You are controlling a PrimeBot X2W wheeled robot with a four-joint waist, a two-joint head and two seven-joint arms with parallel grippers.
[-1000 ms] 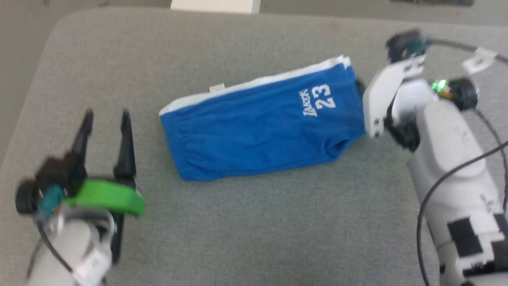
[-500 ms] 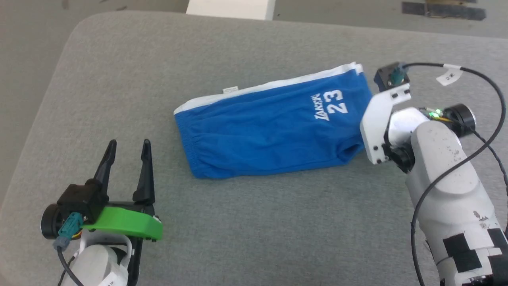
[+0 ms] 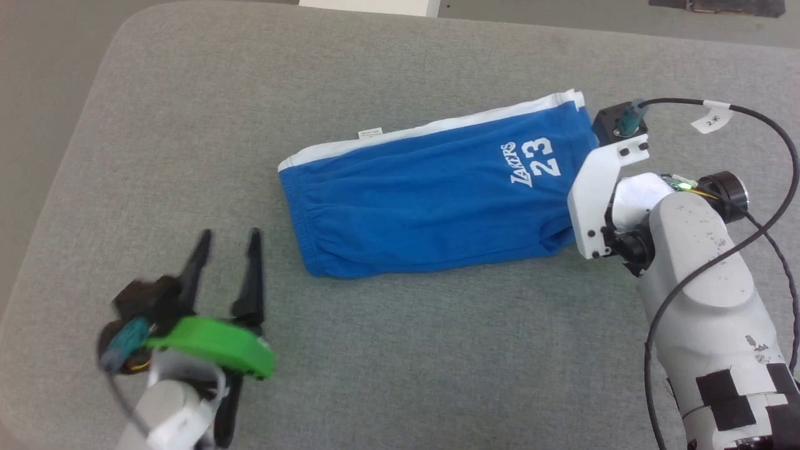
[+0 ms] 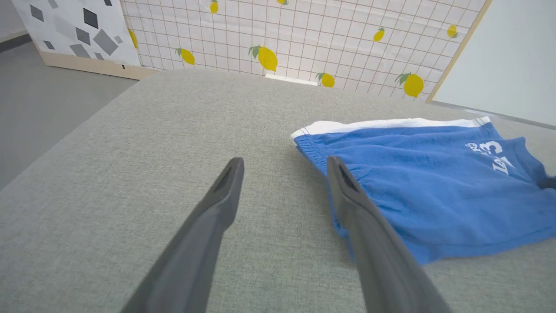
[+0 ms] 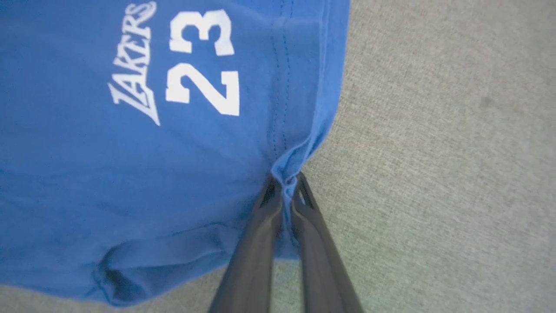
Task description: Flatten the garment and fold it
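Here, bright blue soft fabric shorts (image 3: pixel 431 194) with white side trim and "LAKERS 23" print lie flat on a grey padded tabletop (image 3: pixel 187 125), their right edge pinched in the right gripper (image 5: pixel 284 187), the left gripper (image 3: pixel 229 234) spread wide near their left end.

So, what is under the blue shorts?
The shorts lie on the grey surface, which shows all around them. Anything beneath the fabric itself is covered and cannot be seen. At one edge the right gripper pinches the cloth.
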